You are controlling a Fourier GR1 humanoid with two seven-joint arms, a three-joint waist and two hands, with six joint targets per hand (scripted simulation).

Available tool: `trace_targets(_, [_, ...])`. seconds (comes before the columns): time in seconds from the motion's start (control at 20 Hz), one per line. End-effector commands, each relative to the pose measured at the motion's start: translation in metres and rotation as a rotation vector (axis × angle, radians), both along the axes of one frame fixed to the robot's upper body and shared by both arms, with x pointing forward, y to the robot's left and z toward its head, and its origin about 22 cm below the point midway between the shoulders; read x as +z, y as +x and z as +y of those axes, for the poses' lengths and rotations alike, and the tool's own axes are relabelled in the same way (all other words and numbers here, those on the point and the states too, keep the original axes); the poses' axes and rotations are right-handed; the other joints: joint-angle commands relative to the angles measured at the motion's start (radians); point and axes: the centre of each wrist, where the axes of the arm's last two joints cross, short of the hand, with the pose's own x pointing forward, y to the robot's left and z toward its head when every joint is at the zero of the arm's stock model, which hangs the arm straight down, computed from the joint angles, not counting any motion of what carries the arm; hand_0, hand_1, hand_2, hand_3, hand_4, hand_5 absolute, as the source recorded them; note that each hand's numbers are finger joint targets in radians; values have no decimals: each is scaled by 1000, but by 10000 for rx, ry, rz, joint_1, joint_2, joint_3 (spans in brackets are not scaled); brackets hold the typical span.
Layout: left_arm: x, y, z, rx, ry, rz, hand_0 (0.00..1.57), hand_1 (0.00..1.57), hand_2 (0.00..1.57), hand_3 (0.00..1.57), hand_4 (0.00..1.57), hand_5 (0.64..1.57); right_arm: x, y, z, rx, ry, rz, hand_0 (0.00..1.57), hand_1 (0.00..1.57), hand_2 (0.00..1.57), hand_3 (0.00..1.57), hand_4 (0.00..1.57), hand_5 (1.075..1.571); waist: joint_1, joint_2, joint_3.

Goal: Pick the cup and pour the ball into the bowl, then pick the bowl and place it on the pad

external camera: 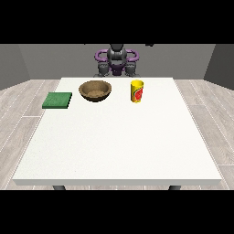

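Note:
A yellow cup (137, 91) with a red mark stands upright on the far part of the white table (119, 141), right of centre. Whatever is inside the cup is hidden. Left of it sits a brown wooden bowl (95, 90), with nothing visible in it. A flat green pad (57, 100) lies near the table's left edge. The robot holds both arms close to its torso behind the far edge. The hand at the view's left (103, 69) and the hand at the view's right (132, 69) are well back from the cup and bowl and touch nothing.
The white table fills most of the view. Wood-look floor surrounds it, with grey walls behind the robot.

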Motion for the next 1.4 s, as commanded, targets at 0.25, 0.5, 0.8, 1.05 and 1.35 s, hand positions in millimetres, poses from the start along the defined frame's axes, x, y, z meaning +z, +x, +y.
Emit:
trace_targets(0.25, [-9, 27, -17, 378, 939, -3001, 0, 0, 0, 0, 548, 1526, 4, 25, 10, 169, 171, -2857, 0, 0, 0, 87, 712, 1545, -188, 3448, 2])
trace_targets(0.5, [-53, 34, 12, 641, 1189, -3688, 0, 0, 0, 0, 555, 1496, 3, 27, 3, 678, 278, -3660, 0, 0, 0, 0, 691, 1547, -455, 4562, -8])
trace_targets(0.8, [-93, 48, 27, 78, 1477, -2617, 0, 0, 0, 0, 246, 1475, 7, 36, -31, 269, 213, -3090, 0, 0, 0, 0, 676, 1555, -416, 3967, -4])
trace_targets(1.05, [-116, 61, 39, 406, 1448, -2504, 0, 0, 0, 0, 0, 1441, -28, 27, -47, 474, 93, -3182, 0, 0, 0, 0, 667, 1560, -687, 4108, -2])
trace_targets(1.35, [-140, 76, 9, 174, 1580, -2172, 0, 0, 0, 0, 203, 1429, -30, 47, -49, 277, 51, -2998, 0, 0, 0, 0, 669, 1562, -563, 4084, -2])
